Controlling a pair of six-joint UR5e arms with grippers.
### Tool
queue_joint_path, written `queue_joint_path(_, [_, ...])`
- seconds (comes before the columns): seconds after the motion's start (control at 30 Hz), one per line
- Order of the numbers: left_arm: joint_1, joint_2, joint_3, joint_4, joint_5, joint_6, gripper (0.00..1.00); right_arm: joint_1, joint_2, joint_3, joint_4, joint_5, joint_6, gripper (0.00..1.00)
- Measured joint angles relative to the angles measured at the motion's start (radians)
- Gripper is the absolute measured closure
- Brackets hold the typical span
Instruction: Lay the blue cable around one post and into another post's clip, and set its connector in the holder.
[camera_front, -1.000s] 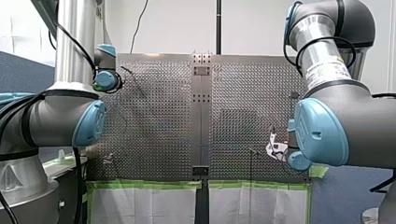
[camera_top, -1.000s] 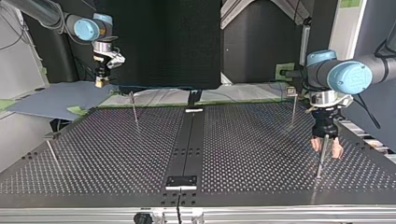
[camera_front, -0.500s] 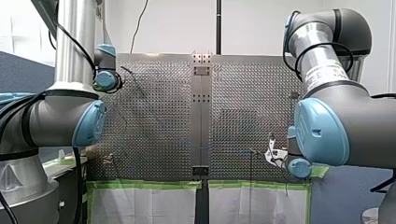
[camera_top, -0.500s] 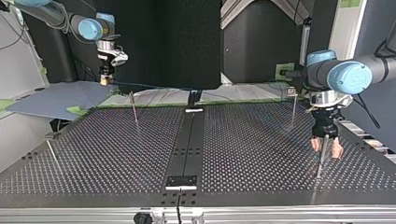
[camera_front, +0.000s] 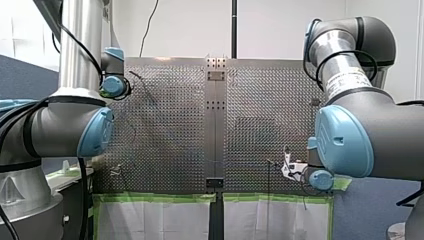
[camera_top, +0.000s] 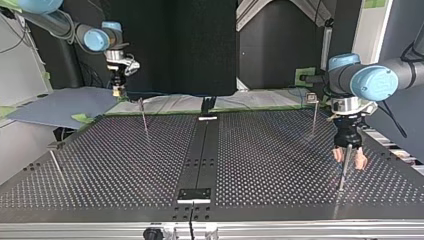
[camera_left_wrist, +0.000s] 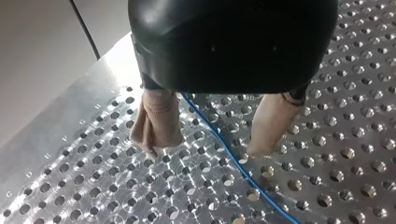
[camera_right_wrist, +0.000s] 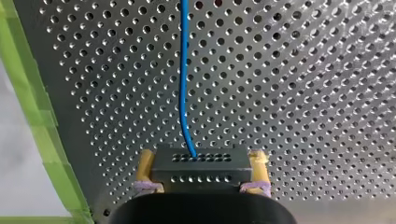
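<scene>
Clearly, my right end effector is clamped on the black connector, while my left end effector stands apart, straddling the blue cable.

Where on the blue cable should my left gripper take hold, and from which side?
The straight stretch of the blue cable between my left gripper's open pads. Come from above, a pad each side, squeezing across its run: it is thin and passes through that gap.
</scene>
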Motion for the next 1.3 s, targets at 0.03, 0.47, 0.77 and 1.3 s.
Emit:
queue_joint_path(0.03, [0.0,0.0,0.0,0.0,0.0,0.0,0.0,-0.003,0.001,-0.004,0.009,0.0,-0.004,1.0])
queue_joint_path(0.47, [0.009,0.0,0.0,0.001,0.008,-0.014,0.0,-0.092,0.029,-0.006,0.064,0.039,0.023,1.0])
queue_joint_path(0.77, [0.013,0.0,0.0,0.001,0.005,-0.033,0.0,-0.098,0.031,-0.007,0.048,-0.03,-0.029,1.0])
queue_joint_path(1.3, [0.022,0.0,0.0,0.001,-0.004,-0.064,0.0,-0.082,0.032,-0.007,0.092,-0.121,-0.167,1.0])
